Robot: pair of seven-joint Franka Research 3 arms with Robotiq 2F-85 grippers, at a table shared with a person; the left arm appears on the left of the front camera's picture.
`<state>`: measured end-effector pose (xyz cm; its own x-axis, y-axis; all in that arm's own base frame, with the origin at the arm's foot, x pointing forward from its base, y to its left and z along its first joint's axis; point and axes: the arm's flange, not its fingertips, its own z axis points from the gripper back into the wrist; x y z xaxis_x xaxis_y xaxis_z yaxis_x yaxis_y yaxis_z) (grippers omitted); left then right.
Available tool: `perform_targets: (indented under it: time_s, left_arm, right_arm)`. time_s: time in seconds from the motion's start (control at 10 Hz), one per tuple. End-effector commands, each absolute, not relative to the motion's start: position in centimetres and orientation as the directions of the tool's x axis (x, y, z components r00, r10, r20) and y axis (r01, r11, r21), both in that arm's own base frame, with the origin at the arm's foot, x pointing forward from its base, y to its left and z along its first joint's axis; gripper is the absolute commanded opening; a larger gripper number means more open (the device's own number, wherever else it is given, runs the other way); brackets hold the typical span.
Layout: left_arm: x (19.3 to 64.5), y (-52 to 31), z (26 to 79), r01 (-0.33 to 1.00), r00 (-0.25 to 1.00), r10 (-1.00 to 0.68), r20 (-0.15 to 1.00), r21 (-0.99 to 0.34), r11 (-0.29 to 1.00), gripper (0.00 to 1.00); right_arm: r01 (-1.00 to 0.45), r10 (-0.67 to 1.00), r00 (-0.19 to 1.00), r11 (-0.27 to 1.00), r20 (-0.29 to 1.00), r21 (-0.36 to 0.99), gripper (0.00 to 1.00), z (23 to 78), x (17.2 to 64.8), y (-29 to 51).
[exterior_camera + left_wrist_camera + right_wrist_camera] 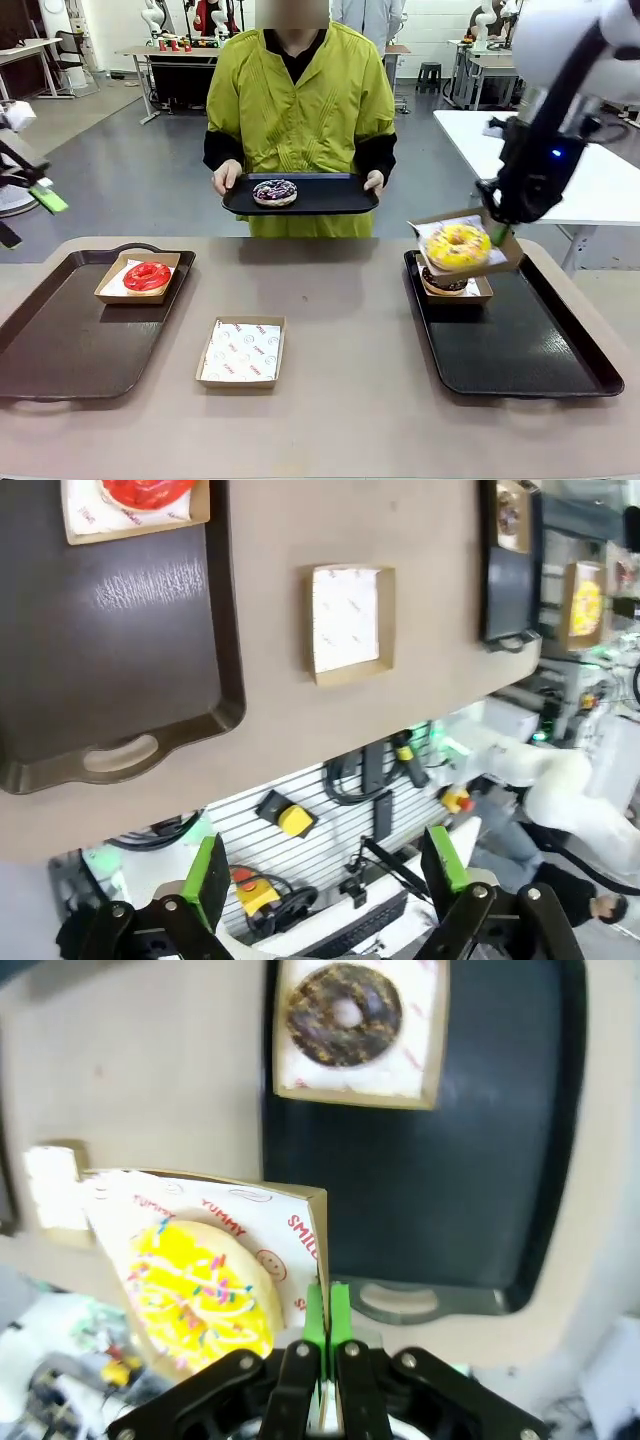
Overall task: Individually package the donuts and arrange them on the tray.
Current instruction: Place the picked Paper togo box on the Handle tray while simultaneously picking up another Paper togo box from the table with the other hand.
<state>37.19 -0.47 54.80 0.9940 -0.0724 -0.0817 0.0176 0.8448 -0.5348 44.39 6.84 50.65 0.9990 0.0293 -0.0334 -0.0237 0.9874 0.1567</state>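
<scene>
Your right gripper (497, 232) (326, 1310) is clamped on the rim of a shallow brown cardboard box (508, 262) (295, 1205), green pads pressed together over its wall. The yellow sprinkled ring donut (458, 246) (205, 1295) lies in that box just beside the fingertips. Box and donut are tilted, the iced face tipped toward the robot's side.

Just below the held box, a chocolate-brown sprinkled donut (445, 286) (343, 1015) sits flat in a second cardboard box (482, 293) (430, 1070) on the black plastic tray (520, 350) (480, 1160).

Your left gripper (327, 870) hangs with its jaws wide apart. Well beyond it lie an empty paper-lined cardboard box (241, 351) (350, 620) and a glossy red donut (147, 276) (140, 490), boxed on the brown tray (70, 350) (120, 630).

Far across from both grippers, a person holds a black serving tray (330, 195) carrying the dark purple donut (274, 192).
</scene>
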Motion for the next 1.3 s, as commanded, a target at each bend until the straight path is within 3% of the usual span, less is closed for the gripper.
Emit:
perform_targets:
  time_s: [0.0,0.5,1.2]
  left_arm:
    - [37.9,-4.2,53.8,0.024,0.993,-0.064,-0.095,-0.379,0.925,1.00]
    - [40.5,-13.3,47.7,0.059,0.994,-0.071,-0.088,-0.131,0.990,1.00]
    - [41.2,-22.3,38.6,0.037,0.997,-0.033,0.074,-0.048,0.998,1.00]
  right_arm:
    - [0.018,-0.012,1.000,0.982,-0.029,0.190,0.02,48.6,42.8,5.2]
    - [0.143,-0.135,0.989,0.973,-0.057,0.181,0.02,44.2,41.4,1.0]
    - [0.132,-0.121,0.990,0.976,-0.077,0.174,0.02,44.2,41.6,0.7]
